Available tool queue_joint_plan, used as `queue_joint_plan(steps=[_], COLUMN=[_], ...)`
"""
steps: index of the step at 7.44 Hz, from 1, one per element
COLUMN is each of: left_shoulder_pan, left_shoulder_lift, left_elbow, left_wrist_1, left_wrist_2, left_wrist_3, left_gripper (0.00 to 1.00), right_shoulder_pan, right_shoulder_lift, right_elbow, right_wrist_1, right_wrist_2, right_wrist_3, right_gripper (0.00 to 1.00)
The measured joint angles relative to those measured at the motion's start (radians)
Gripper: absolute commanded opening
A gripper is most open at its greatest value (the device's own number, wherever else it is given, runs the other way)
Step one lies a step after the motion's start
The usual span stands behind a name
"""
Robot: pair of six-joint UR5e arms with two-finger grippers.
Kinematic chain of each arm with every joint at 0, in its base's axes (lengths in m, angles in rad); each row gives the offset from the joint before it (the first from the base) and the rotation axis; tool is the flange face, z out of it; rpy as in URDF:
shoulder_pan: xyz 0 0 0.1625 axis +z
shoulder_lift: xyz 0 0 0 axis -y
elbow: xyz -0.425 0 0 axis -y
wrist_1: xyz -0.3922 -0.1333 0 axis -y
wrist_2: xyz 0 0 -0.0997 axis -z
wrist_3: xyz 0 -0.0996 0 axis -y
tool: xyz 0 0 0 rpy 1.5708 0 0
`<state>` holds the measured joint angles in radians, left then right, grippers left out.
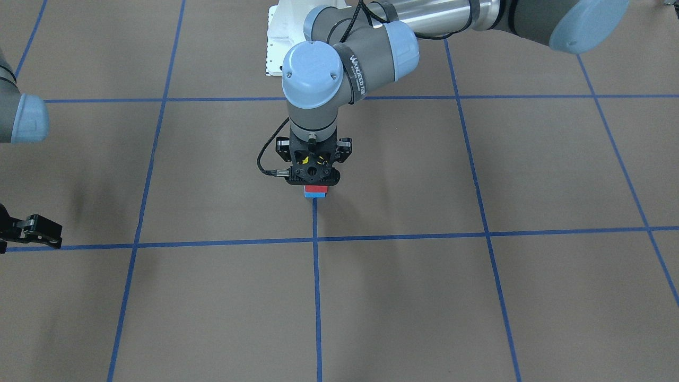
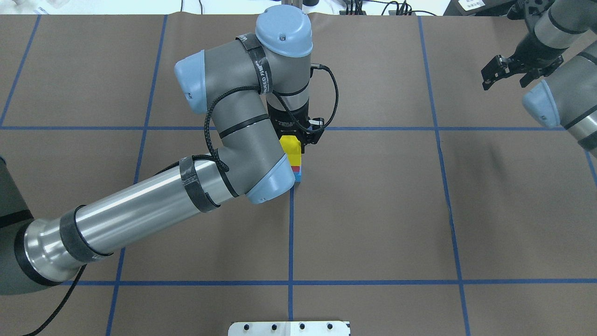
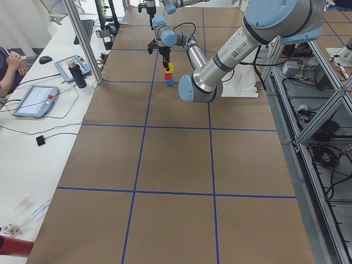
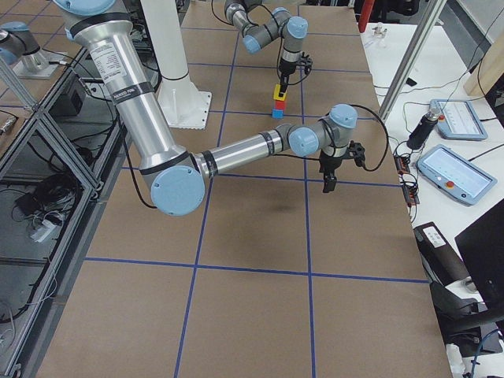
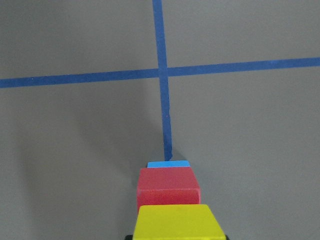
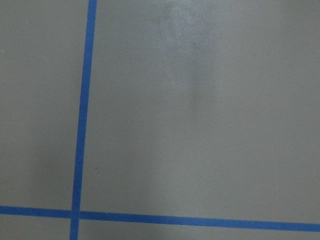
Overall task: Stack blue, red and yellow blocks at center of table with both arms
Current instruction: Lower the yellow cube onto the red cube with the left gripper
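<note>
Three tiers: left claw (image 1: 315, 183) clamped on yellow block (image 5: 173, 222), likely squaring it over red block (image 5: 167, 186) and blue block (image 5: 168, 164) beneath; right claw (image 2: 506, 77) apart.

Three-block stack, upright: blue block (image 5: 168, 164) on the counter, red block (image 5: 168, 187) on it, yellow block (image 5: 173, 222) on top. Edges roughly aligned. Stack sits near the tape crossing (image 5: 162, 72), on one of its lines.

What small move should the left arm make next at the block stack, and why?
Probably open the left gripper to release: the yellow cube it clamps appears seated on the red cube, which sits atop the blue cube.
</note>
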<state>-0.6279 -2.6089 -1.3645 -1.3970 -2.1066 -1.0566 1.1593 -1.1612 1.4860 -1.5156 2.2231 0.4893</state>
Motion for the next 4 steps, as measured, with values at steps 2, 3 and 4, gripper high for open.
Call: queue_joint_plan(steps=[2, 3, 4], left_shoulder_pan=[0.005, 0.006, 0.006], left_shoulder_lift=[0.008, 0.010, 0.010], left_elbow=[-0.002, -0.002, -0.003], left_wrist_1=[-0.025, -0.029, -0.030], left_wrist_2=[0.001, 0.001, 0.001], left_wrist_3=[-0.025, -0.027, -0.028], left_gripper=[0.99, 0.99, 0.99], right_shoulder_pan=[0.002, 0.003, 0.004], right_shoulder_lift=[0.000, 0.000, 0.000], right_elbow=[0.002, 0.002, 0.001], right_wrist_1=[0.000, 0.000, 0.000], right_wrist_2=[0.001, 0.001, 0.001], right_wrist_3=[0.000, 0.000, 0.000], right_gripper=[0.99, 0.99, 0.99])
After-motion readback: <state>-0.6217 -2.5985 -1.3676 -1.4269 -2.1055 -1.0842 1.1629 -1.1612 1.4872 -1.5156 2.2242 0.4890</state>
